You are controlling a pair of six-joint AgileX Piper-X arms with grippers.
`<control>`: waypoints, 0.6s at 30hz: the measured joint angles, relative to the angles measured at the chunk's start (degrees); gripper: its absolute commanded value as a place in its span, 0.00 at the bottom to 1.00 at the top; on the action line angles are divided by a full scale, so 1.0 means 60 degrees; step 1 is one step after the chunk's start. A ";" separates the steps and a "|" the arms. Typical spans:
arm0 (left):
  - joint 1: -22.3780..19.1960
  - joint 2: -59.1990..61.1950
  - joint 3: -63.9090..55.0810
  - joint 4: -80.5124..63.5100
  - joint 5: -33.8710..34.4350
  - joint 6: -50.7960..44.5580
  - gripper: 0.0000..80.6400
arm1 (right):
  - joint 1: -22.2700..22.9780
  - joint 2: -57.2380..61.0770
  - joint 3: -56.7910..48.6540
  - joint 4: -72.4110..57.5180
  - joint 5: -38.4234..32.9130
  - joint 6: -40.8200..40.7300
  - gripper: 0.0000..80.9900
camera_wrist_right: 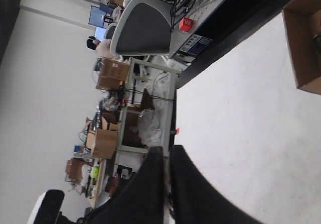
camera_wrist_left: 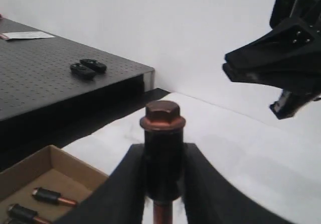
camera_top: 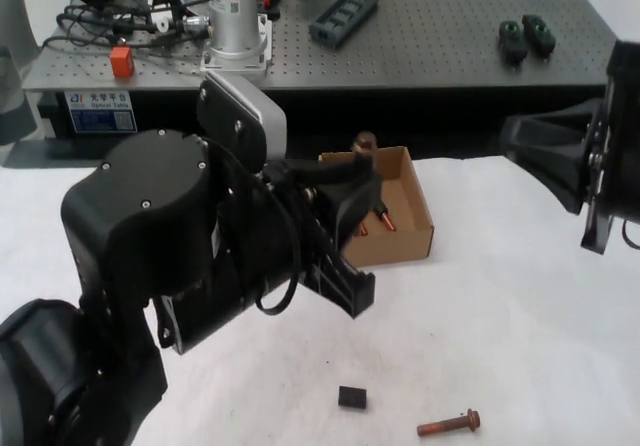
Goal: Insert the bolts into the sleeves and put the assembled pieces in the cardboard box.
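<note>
My left gripper (camera_wrist_left: pixel 163 152) is shut on a black sleeve (camera_wrist_left: pixel 163 159) with a copper bolt through it; the bolt's hex head (camera_wrist_left: pixel 161 115) sticks out above the fingers. In the high view this gripper (camera_top: pixel 362 181) hangs over the open cardboard box (camera_top: pixel 418 198). Two assembled pieces (camera_wrist_left: pixel 49 196) lie in the box (camera_wrist_left: pixel 52 158). A loose copper bolt (camera_top: pixel 449 424) and a small black sleeve (camera_top: pixel 351 397) lie on the white cloth near the front edge. My right gripper (camera_wrist_right: pixel 168 158) is shut on nothing, raised at the right (camera_top: pixel 512 133).
A perforated black bench (camera_top: pixel 430 36) runs along the back with two small black parts (camera_top: pixel 525 36), a dark tray (camera_top: pixel 343 13), a metal post (camera_top: pixel 236 21) and cables. The left arm's bulky body (camera_top: pixel 150 236) covers the left of the cloth.
</note>
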 measured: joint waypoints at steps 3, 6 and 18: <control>0.0107 0.0056 0.0000 -0.0039 -0.0443 0.0169 0.01 | -0.0545 0.0393 0.0000 -0.0229 -0.0464 0.0873 0.05; 0.0381 0.0462 -0.0302 0.0193 -0.0545 -0.0337 0.01 | -0.0735 0.0932 0.0000 -0.0938 -0.0943 0.1736 0.05; 0.1554 0.6883 -0.7859 0.6662 -0.0438 -0.2613 0.01 | -0.1036 0.1372 0.0156 0.1442 0.0530 -0.2335 0.05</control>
